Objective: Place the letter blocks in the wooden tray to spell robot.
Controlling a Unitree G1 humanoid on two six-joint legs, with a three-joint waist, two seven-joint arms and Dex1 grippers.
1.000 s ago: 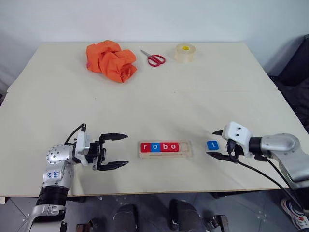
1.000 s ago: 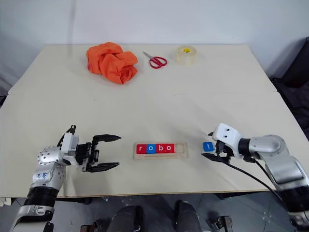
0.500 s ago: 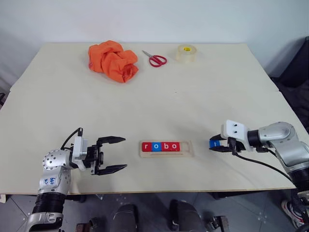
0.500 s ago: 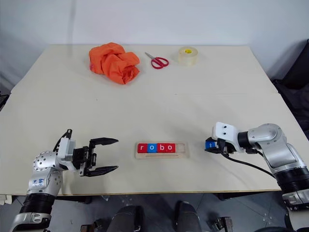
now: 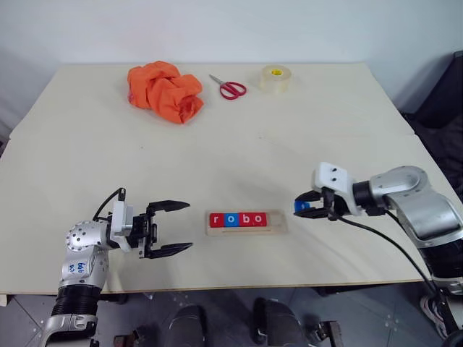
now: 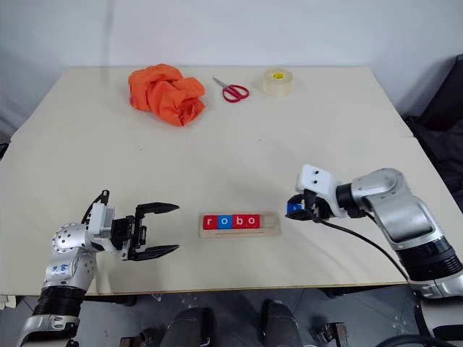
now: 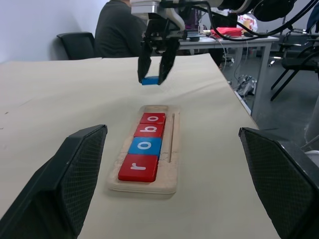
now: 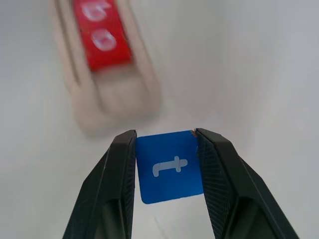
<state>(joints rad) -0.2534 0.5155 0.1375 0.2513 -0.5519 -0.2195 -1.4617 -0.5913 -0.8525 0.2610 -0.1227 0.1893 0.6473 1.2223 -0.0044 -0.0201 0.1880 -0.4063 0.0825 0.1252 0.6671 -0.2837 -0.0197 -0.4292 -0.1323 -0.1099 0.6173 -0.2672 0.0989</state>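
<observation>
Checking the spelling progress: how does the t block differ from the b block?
The t block is gripped in the right gripper above the table; the b block lies in the wooden tray. The t block is blue, the b block red. Both are small square tiles with white letters.

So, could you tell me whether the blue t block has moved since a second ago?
Yes. The blue t block, shut in the right gripper, has left the table and moved toward the wooden tray.

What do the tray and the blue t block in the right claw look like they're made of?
Wooden tray: pale unfinished-looking wood, matte, with rounded corners and a routed groove. Blue t block: smooth, evenly painted face with a crisp white letter; probably painted wood, though plastic is possible. The right claw is shut on its edges.
</observation>
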